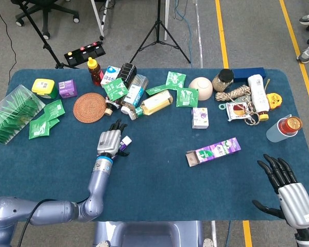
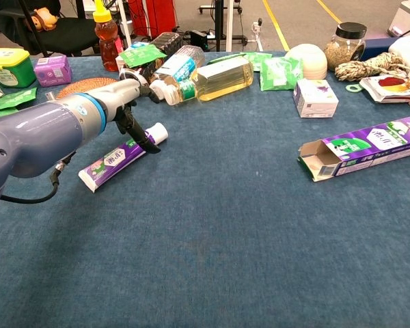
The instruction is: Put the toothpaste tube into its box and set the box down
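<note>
Low right in the head view the right hand (image 1: 291, 193) waits spread and empty, while mid-left the left hand (image 2: 133, 109), fingers parted, reaches onto the toothpaste tube (image 2: 116, 160) lying diagonally, cap toward the distant open box (image 2: 362, 147).

I see a blue-carpeted table (image 1: 159, 175) standing on grey floor (image 1: 247, 31) marked with yellow tape lines (image 1: 221, 31). Beyond the table's far edge stand a black tripod (image 1: 159, 31) and, near the far-left corner, an office chair (image 1: 46, 10).
</note>
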You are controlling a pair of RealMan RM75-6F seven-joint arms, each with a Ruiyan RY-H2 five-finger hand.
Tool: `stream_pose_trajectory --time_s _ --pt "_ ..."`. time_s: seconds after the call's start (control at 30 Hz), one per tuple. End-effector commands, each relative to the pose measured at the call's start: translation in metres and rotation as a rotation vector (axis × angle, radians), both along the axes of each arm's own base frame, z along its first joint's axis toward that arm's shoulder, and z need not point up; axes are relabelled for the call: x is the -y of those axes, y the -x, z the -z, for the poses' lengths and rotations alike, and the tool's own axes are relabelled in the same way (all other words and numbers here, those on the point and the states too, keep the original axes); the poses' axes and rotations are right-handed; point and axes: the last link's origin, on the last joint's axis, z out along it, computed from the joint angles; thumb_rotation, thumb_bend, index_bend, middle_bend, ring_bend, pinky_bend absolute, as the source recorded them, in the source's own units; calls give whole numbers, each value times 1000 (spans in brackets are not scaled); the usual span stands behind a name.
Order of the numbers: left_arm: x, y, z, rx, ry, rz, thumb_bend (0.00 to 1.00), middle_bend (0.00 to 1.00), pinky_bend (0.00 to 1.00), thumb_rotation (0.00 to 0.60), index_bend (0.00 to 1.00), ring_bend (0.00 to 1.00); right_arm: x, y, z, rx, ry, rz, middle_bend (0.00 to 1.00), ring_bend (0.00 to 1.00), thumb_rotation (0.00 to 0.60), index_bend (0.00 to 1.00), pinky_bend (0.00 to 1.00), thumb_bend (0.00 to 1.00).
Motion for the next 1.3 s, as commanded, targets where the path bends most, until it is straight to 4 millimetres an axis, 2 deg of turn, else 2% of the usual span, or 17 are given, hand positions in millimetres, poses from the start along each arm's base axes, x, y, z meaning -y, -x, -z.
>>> stream_pose_trajectory --time_s 0.03,0.3,0.6,0.77,0.97,1.13,1.3 --pt "1 -1 2 -2 1 -5 136 24 368 600 127 87 0 0 0 1 -1 0 0 0 600 4 0 0" --pt "7 0 8 -1 -32 -39 145 47 411 600 166 136 0 0 -1 10 -6 -1 0 0 600 4 0 0" --pt "22 8 -4 -13 -68 -85 144 49 420 600 166 139 0 0 -1 12 -8 -2 0 0 600 4 0 0" --pt "30 15 -2 -10 -54 -125 143 49 420 600 166 139 -2 -1 -1 12 -11 -9 0 0 600 5 0 0" --pt "31 19 3 -10 -59 -139 144 49 420 600 166 139 -1 -1 -2 17 -9 -7 0 0 600 4 0 0" --pt "33 22 6 -18 -65 -145 153 51 433 600 208 144 -1 -1 -2 19 -10 -6 0 0 600 4 0 0" --pt "35 23 6 -19 -78 -141 154 89 464 600 230 171 -1 -1 -2 20 -11 -7 0 0 600 5 0 0"
